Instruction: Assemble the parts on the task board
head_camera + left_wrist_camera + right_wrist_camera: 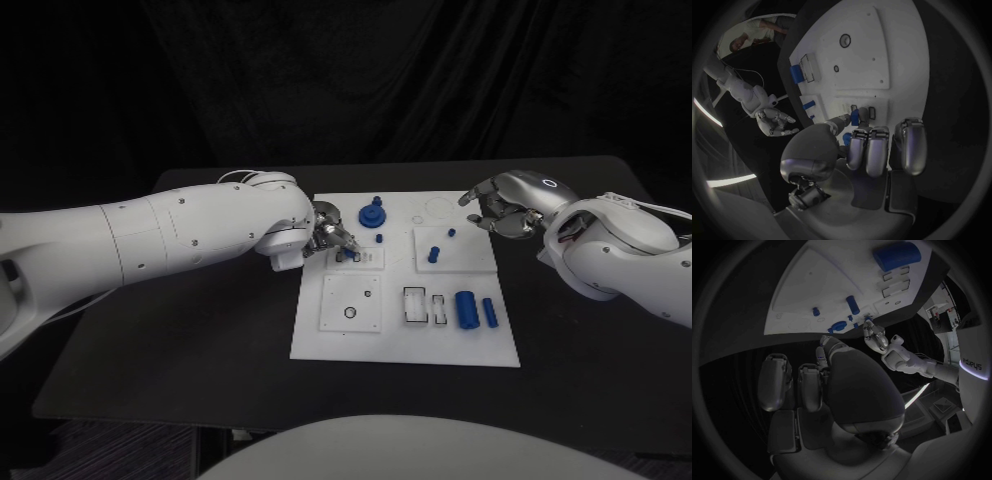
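The white task board (378, 335) lies mid-table. My left hand (320, 238) reaches over its near-left upper panel and pinches a small blue part (854, 117) between thumb and fingers, right at the panel's small slots (871, 112). The same part (351, 256) sits at the fingertips in the head view. My right hand (503, 208) hovers over the board's far right corner, fingers loosely apart, holding nothing. A stacked round blue piece (374, 213), a blue peg (434, 255), a thick blue cylinder (466, 307) and a thin one (490, 312) rest on the board.
The board's lower-left panel has two round holes (349, 313), and rectangular pockets (415, 304) sit beside the thick cylinder. Black table (188, 340) spreads to both sides of the board. My left forearm (159, 235) crosses the table's left part.
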